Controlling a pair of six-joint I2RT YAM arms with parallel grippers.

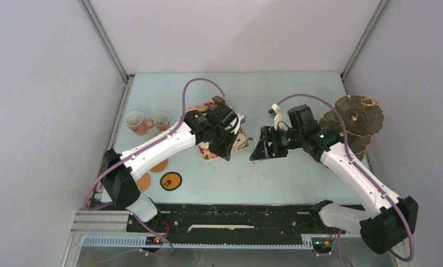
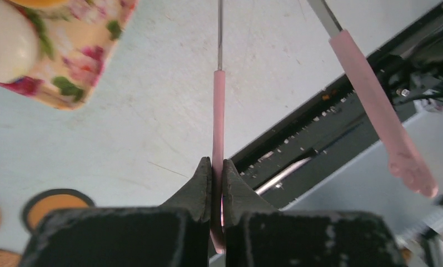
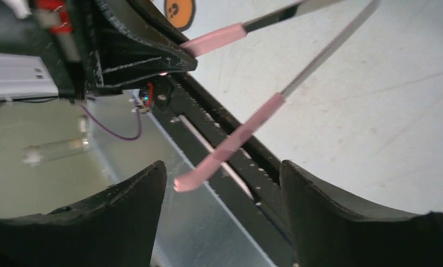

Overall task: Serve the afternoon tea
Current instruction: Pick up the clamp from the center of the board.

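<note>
Two mugs stand at the far left, with coasters nearer. At centre, the left hand pinches one pink leg of the tongs, by the near edge of the flowered tray that carries a white donut. The right hand gapes around the other leg without touching it. Closing squarely on the pink sleeve, not on bare metal, looks wisest. Bare surface lies between the arms, but the near rail and the tiered stand beside the right arm limit any swing.

Most of floral tray hidden under left arm; lower tiers of stand partly behind right arm; tongs' metal ends cut off at top edge in wrist views
</note>
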